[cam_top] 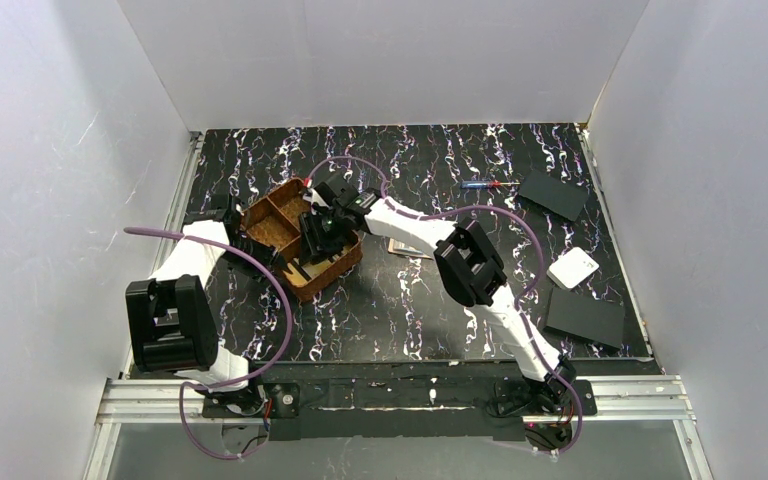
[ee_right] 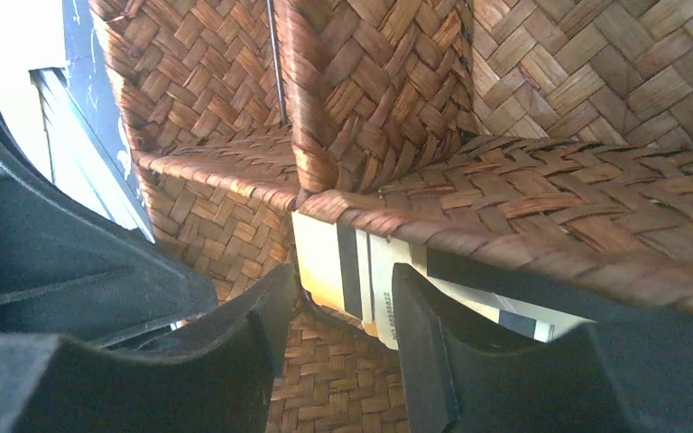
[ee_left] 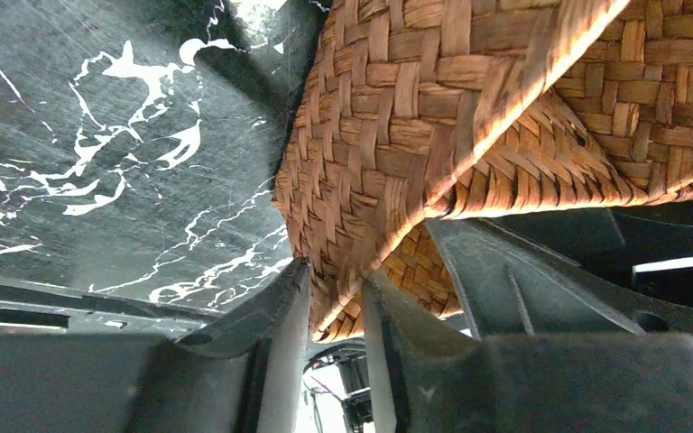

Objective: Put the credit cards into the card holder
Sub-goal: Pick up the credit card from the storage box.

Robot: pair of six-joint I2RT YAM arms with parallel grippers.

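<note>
Ideally, while the left gripper [ee_left: 336, 298], narrowed onto the left wall of the woven tray [ee_left: 397, 135], steadies it, the right gripper [ee_right: 343, 307], half open astride the credit cards [ee_right: 325, 262] leaning inside the tray, grip uncertain, should pinch one card squarely and lift straight up, clearing the rim.

top: overhead, far | wrists: close-up — all share woven tray [cam_top: 272, 228]
</note>
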